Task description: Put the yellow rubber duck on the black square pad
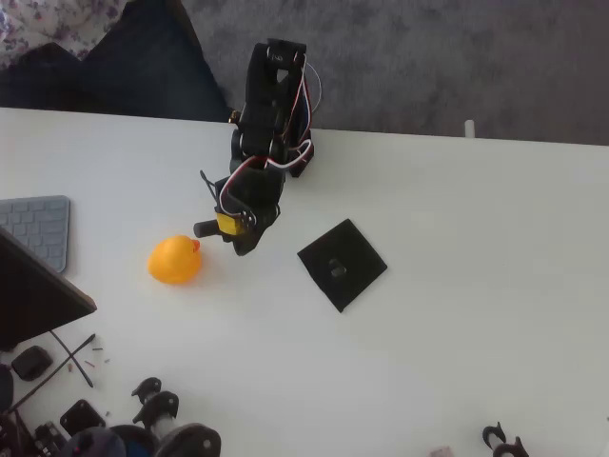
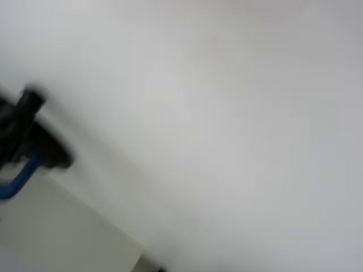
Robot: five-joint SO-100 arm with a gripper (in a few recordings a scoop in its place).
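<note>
- In your overhead view the duck [image 1: 175, 260] sits on the white table [image 1: 476, 286], left of centre, beak pointing up and right.
- Your gripper [image 1: 238, 238] hangs just right of the duck, near its beak; you cannot tell from above whether the two touch.
- The gripper holds nothing, but whether its fingers are parted or closed you cannot tell: they merge into one dark shape.
- The pad [image 1: 342, 265] lies flat to the right of the gripper, turned like a diamond, with a small grey mark at its centre. It is bare, and the duck is well apart from it.
- A keyboard [image 1: 38, 228] and a dark laptop corner [image 1: 33, 295] sit at the left edge.
- Your wrist view is blurred: pale table surface and a dark part with a blue piece [image 2: 20, 178] at the left.
</note>
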